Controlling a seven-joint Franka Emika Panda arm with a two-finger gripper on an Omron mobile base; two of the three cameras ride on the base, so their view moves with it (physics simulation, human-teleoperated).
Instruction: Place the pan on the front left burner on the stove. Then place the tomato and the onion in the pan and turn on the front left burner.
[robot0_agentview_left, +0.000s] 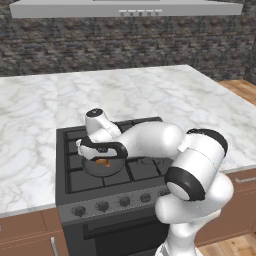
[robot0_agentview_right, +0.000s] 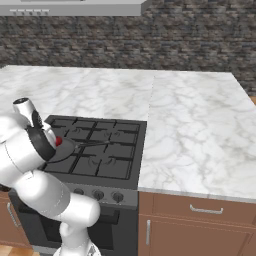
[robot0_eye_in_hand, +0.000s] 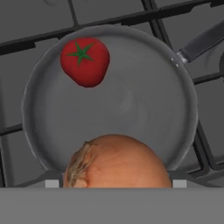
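One pan (robot0_eye_in_hand: 131, 100) on the stove (robot0_agentview_left: 75, 177) holds one tomato (robot0_eye_in_hand: 85, 61) at eleven o'clock, and one onion (robot0_eye_in_hand: 116, 162) is above the pan at six, apparently between the gripper's (robot0_eye_in_hand: 113, 183) spread jaws.

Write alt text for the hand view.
Looking straight down into a round dark grey pan on the stove's black grates: a red tomato with a green stem sits near its rim, and a tan onion fills the near foreground.

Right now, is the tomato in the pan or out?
In: the tomato lies on the pan floor near its rim, apart from the onion.
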